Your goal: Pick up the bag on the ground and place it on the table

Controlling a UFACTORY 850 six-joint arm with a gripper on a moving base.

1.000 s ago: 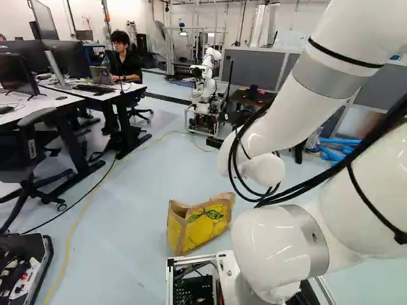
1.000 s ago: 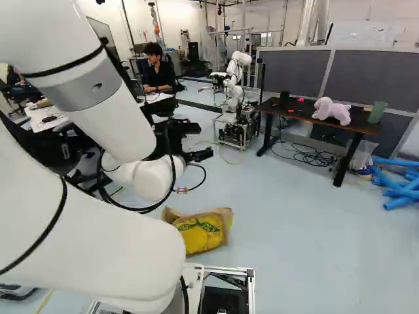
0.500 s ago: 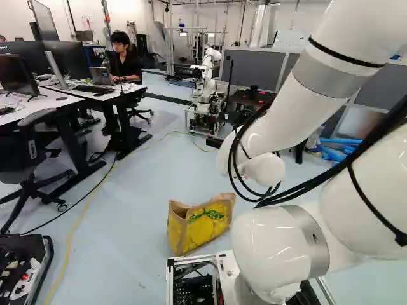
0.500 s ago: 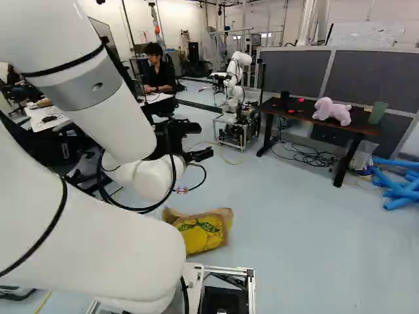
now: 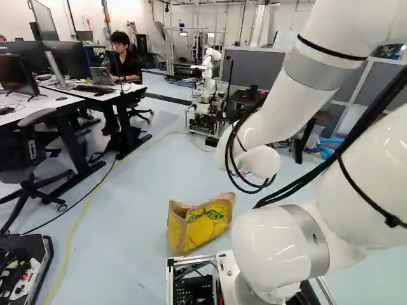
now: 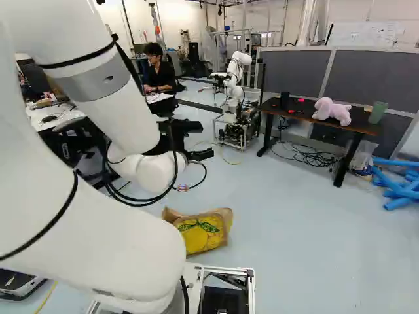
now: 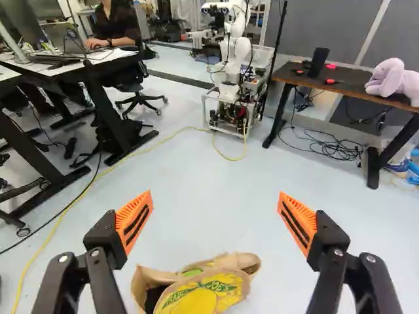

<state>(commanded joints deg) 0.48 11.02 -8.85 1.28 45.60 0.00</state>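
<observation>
Floor [image 6: 294, 229] spread pale from the moving base toward the dark table [image 7: 350, 75], likely the bag's destination and, lying well beyond the bag, probably needing a drive over after the pick. White arm [image 5: 289, 108] folded high and bent forward over the base, probably so as to look down on the bag before a descent. Another robot [image 7: 240, 49] parked near the table's end, apparently no part of the job. Paper bag [image 5: 206, 227] on the floor just ahead of the base, slumped yet with its mouth upward, most likely left so to offer a rim for pinching. Black gripper [image 7: 215, 194] spread wide, holding nothing, aimed ahead above the bag; apt for straddling a soft edge, though still to be lowered and lined up. Plush toy [image 6: 332, 111] and green cup [image 6: 377, 112] toward one end of the tabletop, worth avoiding at set-down. Orange pads [image 7: 134, 219] well apart, facing inward for grip on thin paper, with crumpling or slipping the main risk.
</observation>
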